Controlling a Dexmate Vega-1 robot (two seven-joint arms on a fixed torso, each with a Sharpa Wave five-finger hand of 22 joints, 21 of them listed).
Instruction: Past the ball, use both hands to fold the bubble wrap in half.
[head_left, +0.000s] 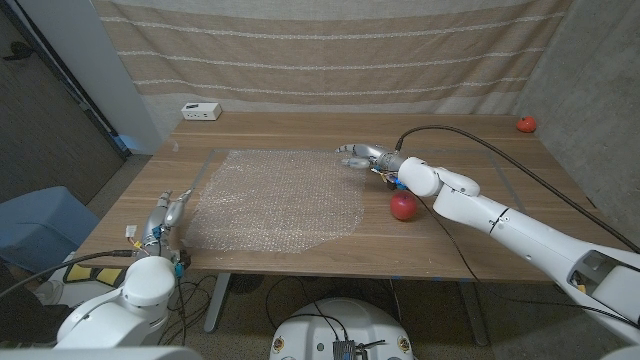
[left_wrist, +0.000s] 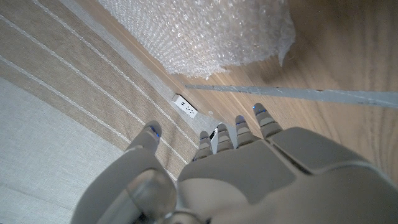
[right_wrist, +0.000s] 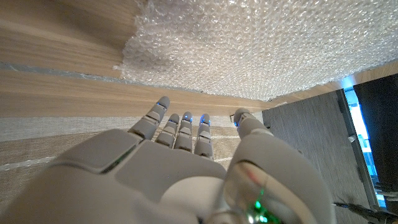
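Bubble wrap (head_left: 275, 200) lies flat on the bench (head_left: 480, 250), with the ball (head_left: 403, 206) just beside its right edge. Both hands, left (head_left: 160, 225) and right (head_left: 362, 155), hold nothing, fingers apart. Judging from this, the right arm could nudge the ball rolling, or uneven lifting could skew the fold.

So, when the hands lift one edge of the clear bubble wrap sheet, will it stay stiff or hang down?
The clear bubble wrap sheet will probably hang down: it is thin and its far edge lies flat. It looks light, so it may slide on the smooth wooden table if only one side is pulled.
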